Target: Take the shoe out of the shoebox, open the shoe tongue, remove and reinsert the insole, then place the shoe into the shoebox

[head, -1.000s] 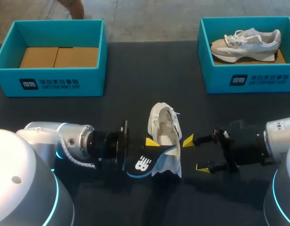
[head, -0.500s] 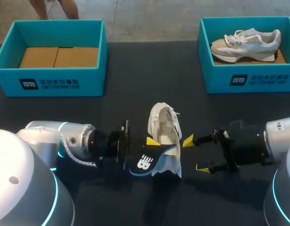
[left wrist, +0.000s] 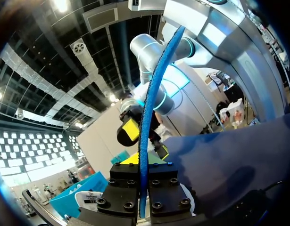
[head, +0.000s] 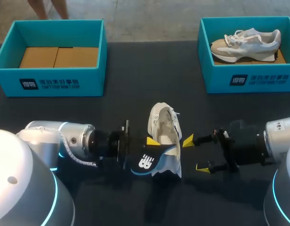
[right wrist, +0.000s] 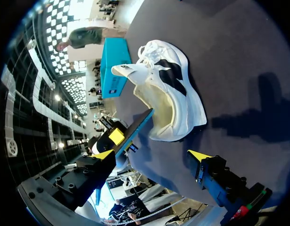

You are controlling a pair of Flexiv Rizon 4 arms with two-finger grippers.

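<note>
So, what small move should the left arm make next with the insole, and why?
Probably slide the insole forward into the shoe. The left gripper is shut on the insole, whose front end lies by the shoe's opening, and the right gripper is open beside the shoe.

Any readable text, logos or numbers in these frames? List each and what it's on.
Left box: dark label on the front wall, characters and a small line, too small to read.
Right box: same kind of label, too small to read.
Insole: white logo mark, no readable letters.
Shoe: tongue tag, print blurred.
No numbers or signs show.
</note>
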